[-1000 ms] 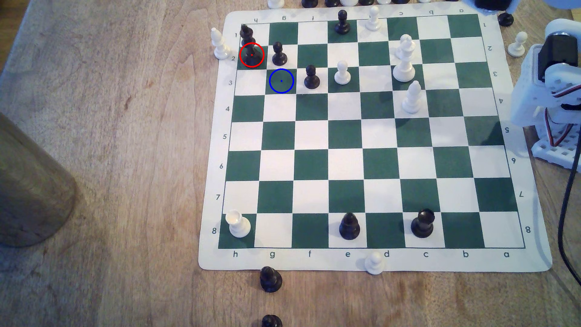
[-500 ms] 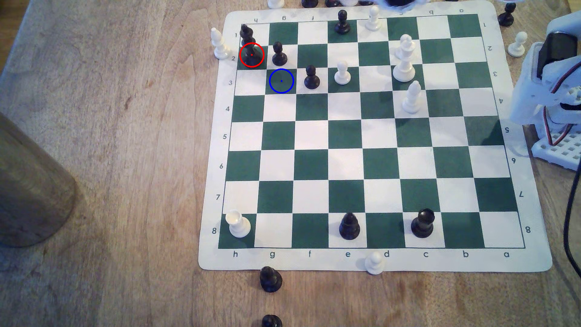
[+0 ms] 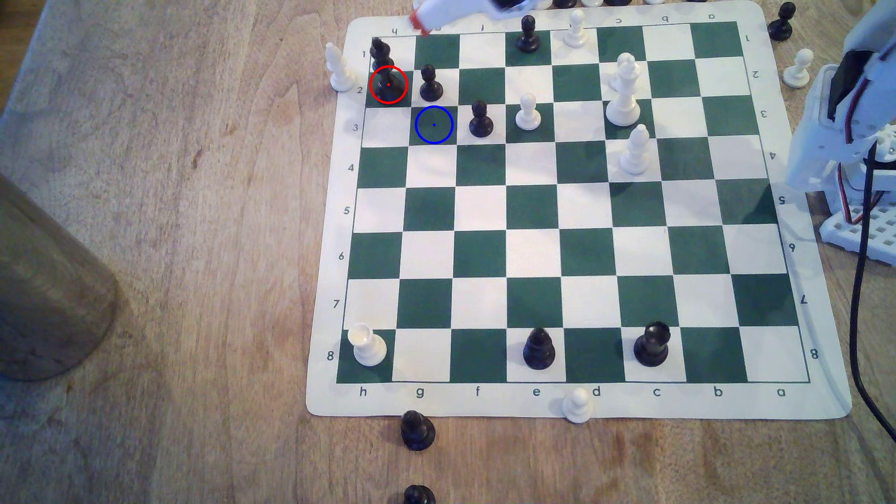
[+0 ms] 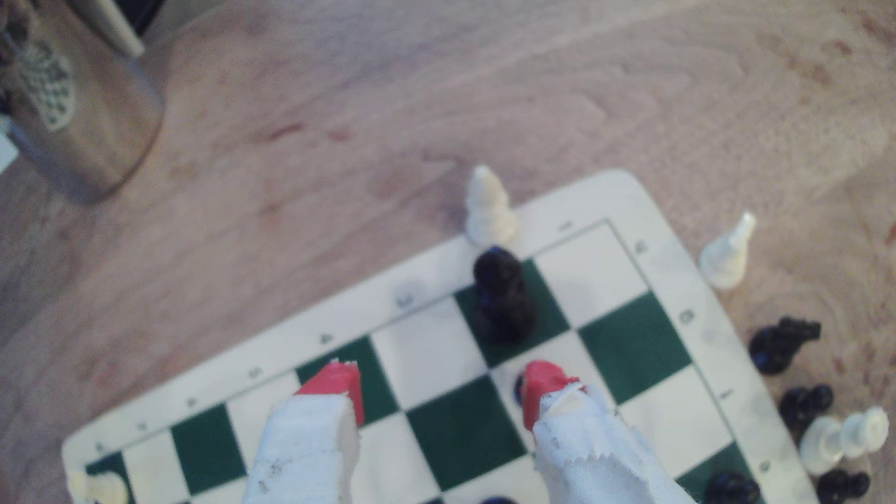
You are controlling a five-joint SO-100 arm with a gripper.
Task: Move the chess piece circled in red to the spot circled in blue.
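Standing on the red-ringed green square at h2, the chess piece (image 3: pixel 388 83) sits near the board's (image 3: pixel 582 404) corner at 11 o'clock in the exterior view. Another black piece (image 3: pixel 380 52) is just behind it on h1, touching or nearly so; a black pawn (image 3: pixel 430 85) stands on the next square at its 3 o'clock. A white piece (image 3: pixel 338 68) stands off the mat edge at its 9 o'clock, close by. The spot (image 3: pixel 434 125), ringed in blue, lies diagonally at 5 o'clock from the chess piece and is bare, with a second black pawn (image 3: pixel 480 119) 1 square to its 3 o'clock. Open squares run from row 5 down to row 7. The gripper (image 3: pixel 421 22), white with a red tip, pokes in over the top border at 12 o'clock, above the g column, apart from every piece. The arm's base (image 3: pixel 858 145) stands off the board at 3 o'clock.

From the wrist view, which is blurred, the gripper (image 4: pixel 441 395) has its 2 red-tipped fingers (image 4: pixel 334 383) spread wide apart with nothing between them, hovering above the squares. A tall dark shape (image 4: pixel 502 295) stands on the green square beyond the tips; the 2 black pieces there cannot be told apart. A white piece (image 4: pixel 487 208) sits just past it at the mat's rim, and a metal cup (image 4: pixel 82 97) stands well apart on the wooden table (image 4: pixel 436 97).
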